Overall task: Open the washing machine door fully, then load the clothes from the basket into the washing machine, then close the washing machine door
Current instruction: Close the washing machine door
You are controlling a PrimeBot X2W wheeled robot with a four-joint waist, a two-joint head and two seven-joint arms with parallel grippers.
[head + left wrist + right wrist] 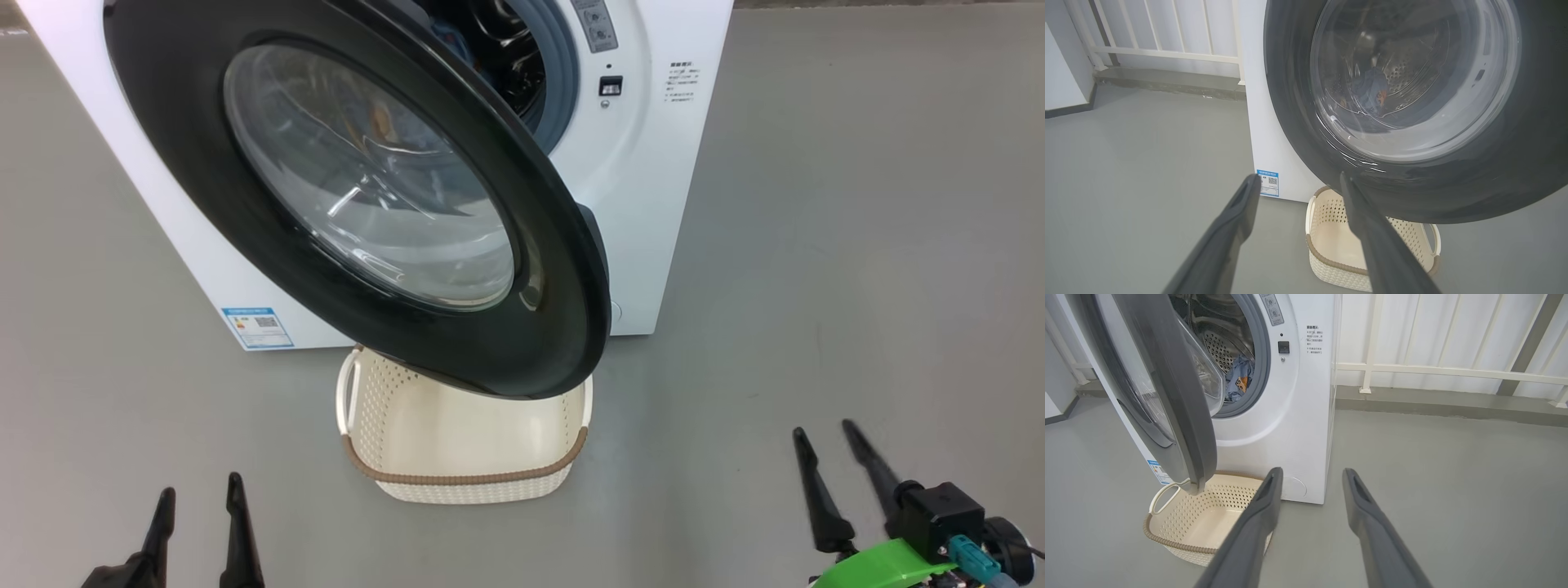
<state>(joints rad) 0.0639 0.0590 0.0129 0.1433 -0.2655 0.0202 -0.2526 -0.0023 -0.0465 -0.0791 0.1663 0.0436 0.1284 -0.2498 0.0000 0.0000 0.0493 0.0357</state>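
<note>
The white washing machine (653, 204) stands ahead with its door (555, 269) swung partly out, the black rim hanging over the basket (465, 478). The basket's inside looks bare where it shows. The light blue clothes (1239, 377) lie inside the steel drum, and they also show through the door glass (1372, 92). My left gripper (202, 483) is open at the lower left, short of the basket, holding nothing. At the lower right my right gripper (824, 427) is open too, off to the right of the basket and door, with nothing between its fingers.
Grey floor surrounds the machine, with wide room on its right. A white railing (1412, 369) on a low kerb runs behind the machine. A blue label sticker (257, 327) sits at the machine's lower left corner.
</note>
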